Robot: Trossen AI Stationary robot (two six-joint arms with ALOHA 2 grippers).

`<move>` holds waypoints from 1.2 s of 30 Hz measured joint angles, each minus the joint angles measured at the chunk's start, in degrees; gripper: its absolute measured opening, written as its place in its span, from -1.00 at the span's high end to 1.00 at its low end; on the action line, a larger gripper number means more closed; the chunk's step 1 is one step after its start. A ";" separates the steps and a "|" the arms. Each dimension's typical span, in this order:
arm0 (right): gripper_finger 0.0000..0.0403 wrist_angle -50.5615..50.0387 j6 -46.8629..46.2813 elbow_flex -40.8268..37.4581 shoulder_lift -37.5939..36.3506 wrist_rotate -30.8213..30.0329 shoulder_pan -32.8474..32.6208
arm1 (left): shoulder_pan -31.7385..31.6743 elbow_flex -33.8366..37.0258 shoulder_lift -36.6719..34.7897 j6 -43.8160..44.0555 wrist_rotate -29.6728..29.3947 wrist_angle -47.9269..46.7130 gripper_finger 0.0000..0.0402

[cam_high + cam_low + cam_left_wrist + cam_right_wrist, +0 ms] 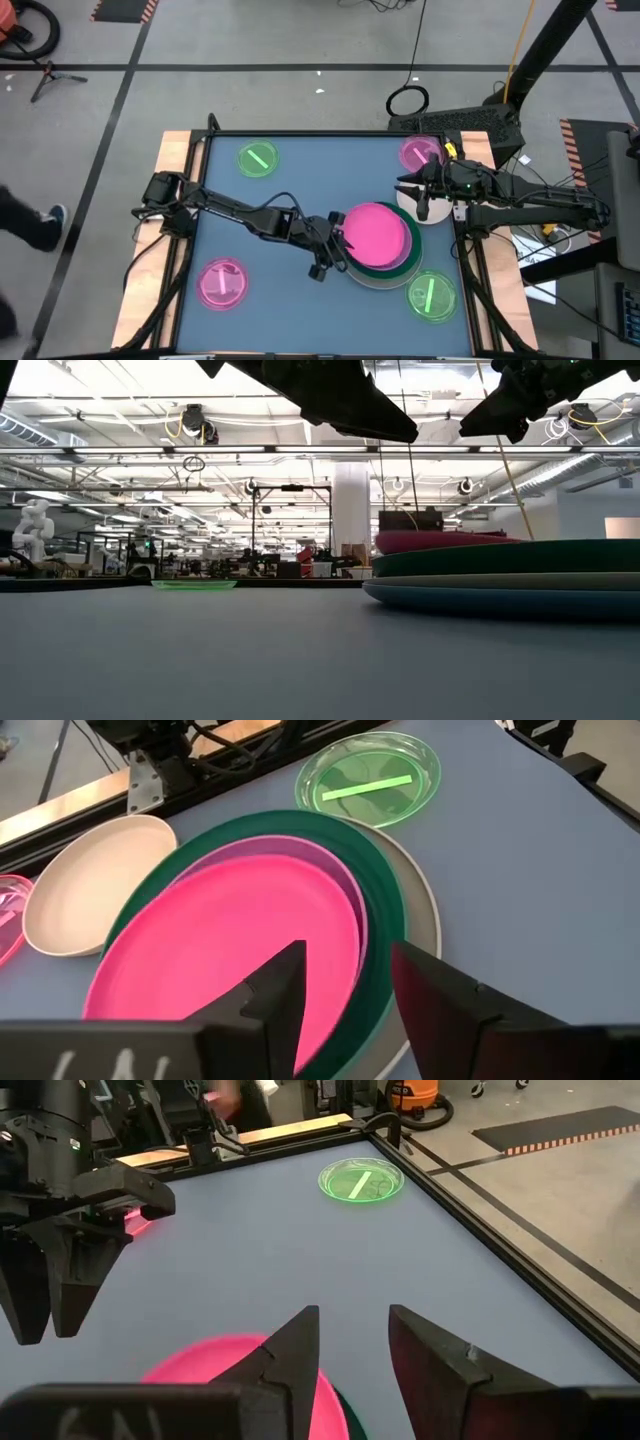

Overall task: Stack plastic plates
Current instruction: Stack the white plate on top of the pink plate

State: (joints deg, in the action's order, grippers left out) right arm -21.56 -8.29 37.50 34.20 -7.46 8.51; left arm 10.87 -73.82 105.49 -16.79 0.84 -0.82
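High view shows you the stack of plastic plates [378, 240] right of centre in the frame: a bright pink plate [375, 235] on top, a lilac rim just under it, then a dark green plate [411, 258], with a pale grey plate and a blue one at the bottom, as the low view confirms at its right edge. A cream plate [437, 208] lies just beside the stack toward the upper right, partly under the right arm.

Your left end effector [333, 243] sits at the stack's left rim. In the left wrist view its fingers [275, 995] stand apart over the near rim of the pink plate, and nothing is gripped between them.

Your right end effector [418, 187] hangs above the bench just up and right of the stack, over the cream plate. The right wrist view shows its jaws spread and empty, with the pink plate's edge below them.

Four small translucent plates lie off the stack: a green striped plate [258, 159] at upper left, a pink striped plate [221, 282] at lower left, a second green one [432, 296] at lower right just beside the stack, and a second pink one [421, 153] at upper right.

All of it rests on the blue-grey bench [290, 290]. At the far left edge of the high view you can see a person's shoe [56, 216] on the floor.
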 joint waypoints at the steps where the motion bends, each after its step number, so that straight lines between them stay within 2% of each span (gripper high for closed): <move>1: 0.42 0.00 -0.01 0.00 0.00 0.00 0.00 | 0.00 0.00 0.00 0.01 -0.23 0.09 0.22; 8: 0.42 -0.20 -0.01 0.00 0.00 0.00 0.00 | -0.22 0.00 0.00 0.94 -0.82 0.15 0.22; 14: 0.42 -2.09 -2.32 0.00 0.02 -0.51 0.00 | -1.23 0.00 0.00 6.60 -0.91 -0.59 0.22; 17: 0.42 -3.97 -6.96 0.00 0.25 -6.01 0.00 | -1.48 0.00 0.00 8.87 -0.89 -0.75 0.22; 22: 0.42 -9.41 -15.90 0.00 2.44 -20.53 0.14 | -1.49 0.00 0.00 9.22 -0.89 -0.72 0.22; 24: 0.42 -10.11 -18.52 0.00 3.92 -22.43 0.87 | -1.49 0.00 0.00 9.20 -0.91 -0.69 0.22; 28: 0.42 -9.26 -20.78 0.00 7.80 -22.04 2.87 | -1.49 0.00 0.00 8.38 -0.92 -0.56 0.22; 36: 0.42 -8.96 -26.80 0.00 16.98 -13.79 9.83 | -1.49 0.00 0.00 8.06 -0.94 0.63 0.22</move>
State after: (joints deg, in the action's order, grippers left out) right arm -30.52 -35.09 37.50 51.17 -21.25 18.34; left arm 9.39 -73.82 105.49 -8.73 -0.10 -0.19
